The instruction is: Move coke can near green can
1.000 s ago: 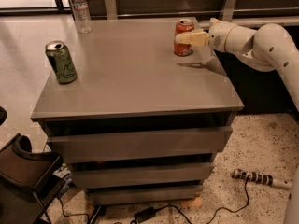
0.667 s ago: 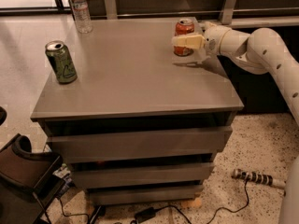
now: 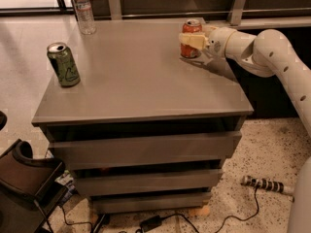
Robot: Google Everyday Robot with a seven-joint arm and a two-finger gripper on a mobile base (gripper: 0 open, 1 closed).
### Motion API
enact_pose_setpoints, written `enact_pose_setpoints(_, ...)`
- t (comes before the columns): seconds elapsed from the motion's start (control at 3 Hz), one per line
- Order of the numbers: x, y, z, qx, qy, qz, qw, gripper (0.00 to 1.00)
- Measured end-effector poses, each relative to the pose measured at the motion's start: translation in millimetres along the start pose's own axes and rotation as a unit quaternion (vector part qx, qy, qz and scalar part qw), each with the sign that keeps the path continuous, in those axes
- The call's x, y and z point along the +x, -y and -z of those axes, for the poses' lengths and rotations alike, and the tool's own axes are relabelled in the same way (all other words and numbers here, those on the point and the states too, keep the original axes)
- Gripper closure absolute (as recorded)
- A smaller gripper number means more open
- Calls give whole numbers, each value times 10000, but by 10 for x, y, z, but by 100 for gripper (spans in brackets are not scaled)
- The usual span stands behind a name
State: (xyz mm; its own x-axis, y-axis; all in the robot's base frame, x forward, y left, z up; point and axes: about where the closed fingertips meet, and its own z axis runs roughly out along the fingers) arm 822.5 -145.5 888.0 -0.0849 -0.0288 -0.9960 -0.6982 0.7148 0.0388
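The coke can (image 3: 191, 29), red-orange with a silver top, stands upright at the back right of the grey cabinet top (image 3: 136, 76). My gripper (image 3: 190, 41) reaches in from the right on a white arm, and its pale fingers (image 3: 193, 40) are closing around the can's middle. The green can (image 3: 63, 64), dark green with a pale design, stands upright near the left edge of the top, far from the coke can.
A clear plastic water bottle (image 3: 84, 9) stands at the back left corner. The cabinet has drawers below. A dark chair (image 3: 24, 188) sits low at the left. Cables and a striped tool (image 3: 265, 184) lie on the speckled floor.
The gripper has shifted slightly to the left along the back of the top. The green can and bottle have not moved.
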Motion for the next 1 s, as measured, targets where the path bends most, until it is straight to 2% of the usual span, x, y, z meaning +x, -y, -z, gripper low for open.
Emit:
enact_pose_setpoints(0.67, 8, -42, -53, -45, -3, -8, 10000, 83)
enact_pose_setpoints(1.0, 12, -65, -81, -68, -4, -12, 10000, 100)
